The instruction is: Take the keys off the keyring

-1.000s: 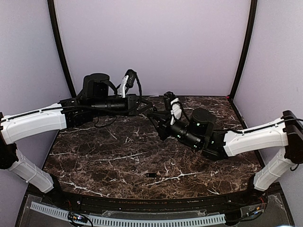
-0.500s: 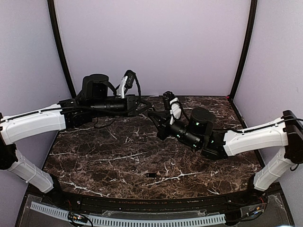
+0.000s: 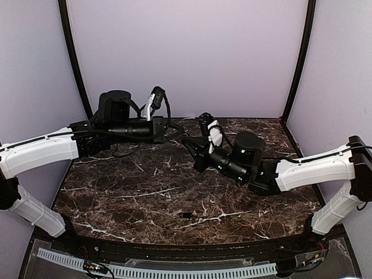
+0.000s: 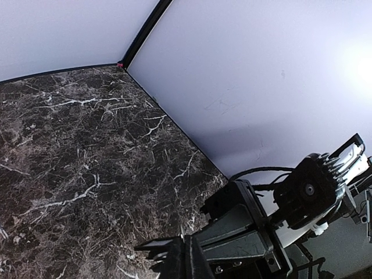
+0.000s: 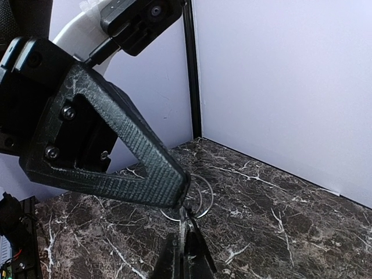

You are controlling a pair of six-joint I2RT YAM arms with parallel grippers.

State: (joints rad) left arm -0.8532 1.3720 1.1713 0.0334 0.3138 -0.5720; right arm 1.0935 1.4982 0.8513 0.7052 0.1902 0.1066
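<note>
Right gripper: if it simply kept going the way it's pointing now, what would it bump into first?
Most likely the left gripper, its ribbed finger just ahead of the right gripper, with the thin wire keyring at its tip. Depth is unclear, so the ring might come first.

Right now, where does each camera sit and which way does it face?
Top external: above, behind the bases, looking down at the table; left arm and right arm show.
Left wrist: looks past the left end effector toward the back corner.
Right wrist: looks past the right end effector at the keyring.
Shared: each wrist view shows the other arm.
</note>
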